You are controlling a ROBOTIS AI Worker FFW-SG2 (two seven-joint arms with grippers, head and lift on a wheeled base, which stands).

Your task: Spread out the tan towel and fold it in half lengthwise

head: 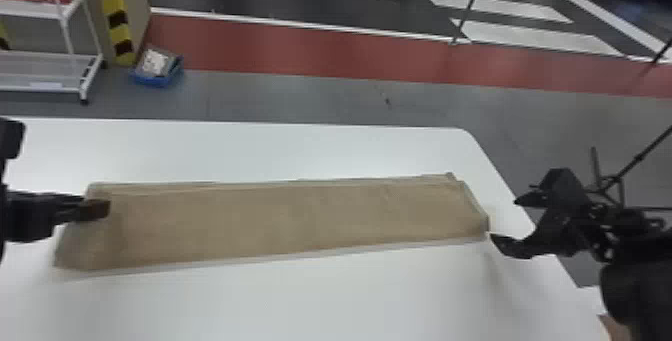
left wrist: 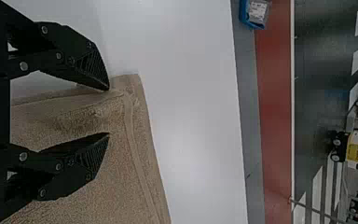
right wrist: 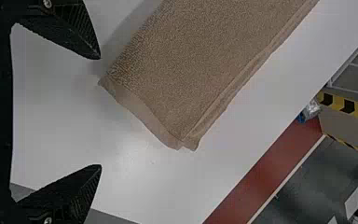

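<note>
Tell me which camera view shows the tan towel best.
The head view: it takes in the tan towel from end to end, a long strip on the table. The left wrist view shows one corner close, by the left end effector; the right wrist view shows the other end with its edges.

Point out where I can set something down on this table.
Bare tabletop lies in front of the towel, and a narrower strip beyond it, up to the far edge. The towel's ends are crowded by the left gripper and right gripper.
</note>
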